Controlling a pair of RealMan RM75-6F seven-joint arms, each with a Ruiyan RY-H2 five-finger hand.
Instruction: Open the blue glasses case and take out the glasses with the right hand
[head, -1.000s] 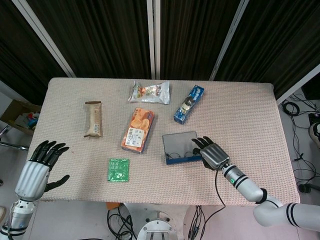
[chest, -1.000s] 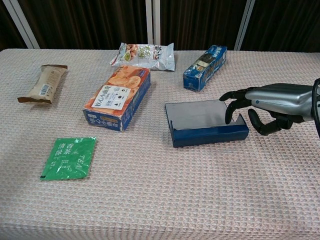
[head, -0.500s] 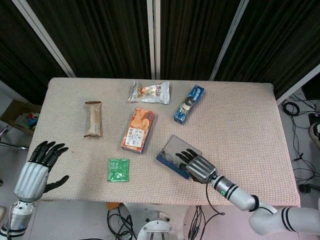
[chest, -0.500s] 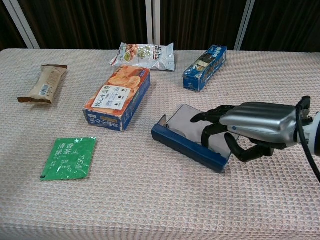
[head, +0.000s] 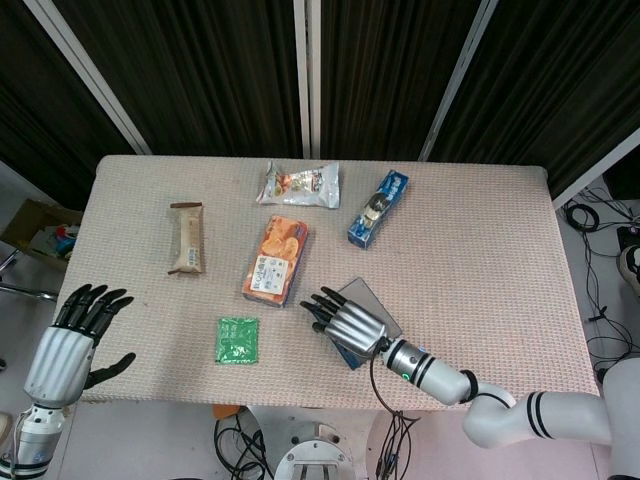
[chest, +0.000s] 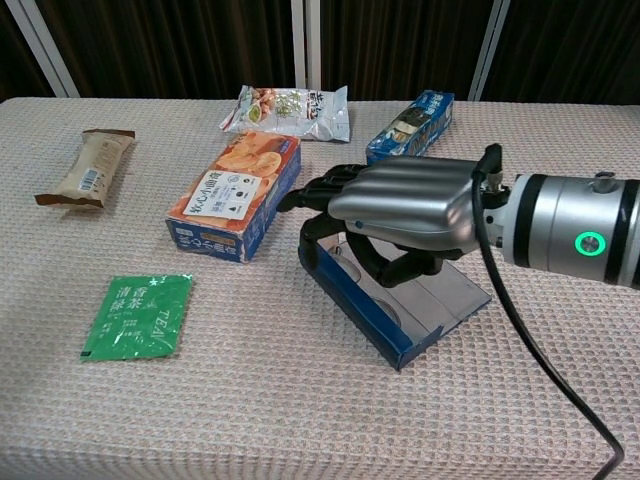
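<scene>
Right hand (chest: 405, 205) is seen at the centre of the chest view, laid over the blue glasses case (chest: 385, 315) with its fingers curled down into the open tray; whether anything is grasped cannot be told. A blue wall and a grey, shiny inner floor are shown by the case, which lies at an angle just below the hand. Left hand (head: 72, 335) is held spread and holds nothing at the lower left of the head view.

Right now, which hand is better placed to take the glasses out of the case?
Right. The right hand is over the open case, fingers reaching in; the left hand is open at the table's near-left corner.
</scene>
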